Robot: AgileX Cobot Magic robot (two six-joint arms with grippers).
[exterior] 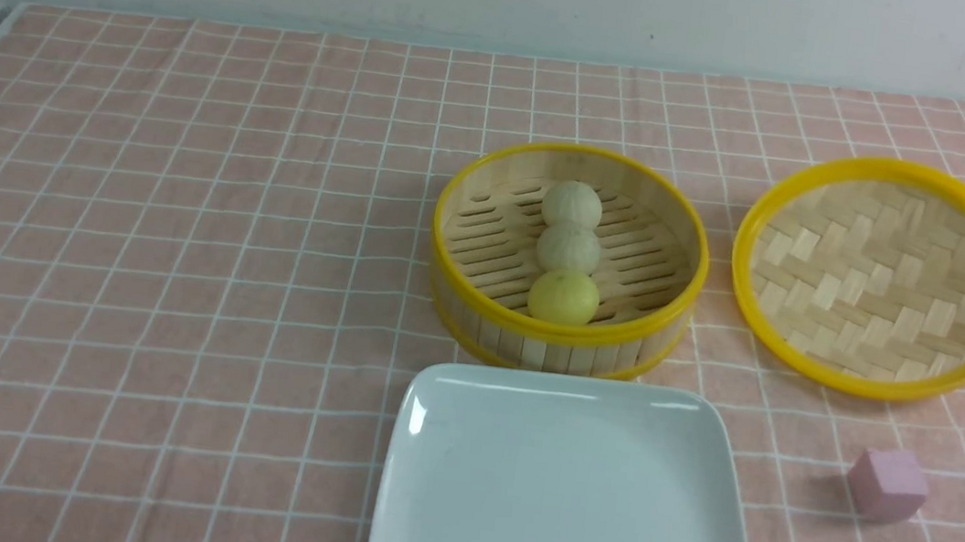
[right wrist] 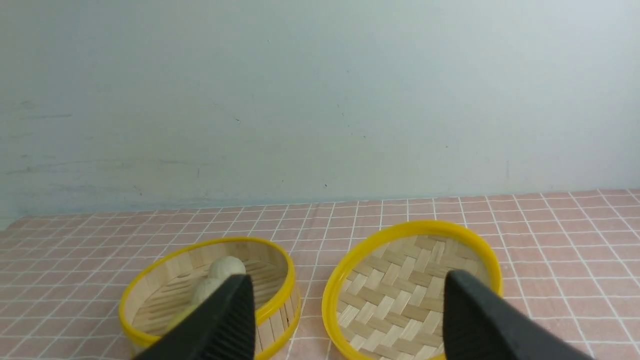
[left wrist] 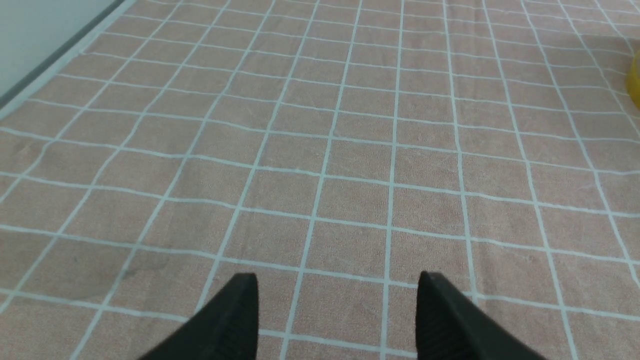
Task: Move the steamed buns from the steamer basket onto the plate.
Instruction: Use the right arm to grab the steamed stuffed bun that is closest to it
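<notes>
Task not started, as we judge it: the three small round steamed buns [exterior: 569, 248] w/ pleated tops all sit in the round deep bamboo steamer basket [exterior: 546, 350] w/ yellow rims. The large glossy white square plate [exterior: 565, 502] is bare.

Key relation: the buns form one touching row, and its long axis runs straight away from us, near to far. The pale yellow bun [exterior: 564, 296] is at the near end, by the basket's near wall and closest to the plate. The two off-white ones sit behind it. The plate lies on the basket's near side, its far edge just beside the wall, so the carry is short & toward us.

The right gripper [right wrist: 347, 277] has its jaws spread wide w/ nothing btwn them. The basket and the shallow yellow-rimmed woven bamboo lid [right wrist: 400, 285] lie ahead of it, beyond the tips. The left gripper [left wrist: 338, 276] is also spread & empty over the pink checked tablecloth [left wrist: 320, 150], w/ only a yellow sliver at that view's edge, so it is well apart from the basket. Only a dark tip of the left gripper shows in the front view, at the bottom left corner.

The basket stands a bit right of centre, so we judge the right arm nearer. Closing the jaws across the row, left-right, should take one bun w/o shoving its neighbours. The yellow one looks the easiest first pick, though the wall sits tight beside it.
</notes>
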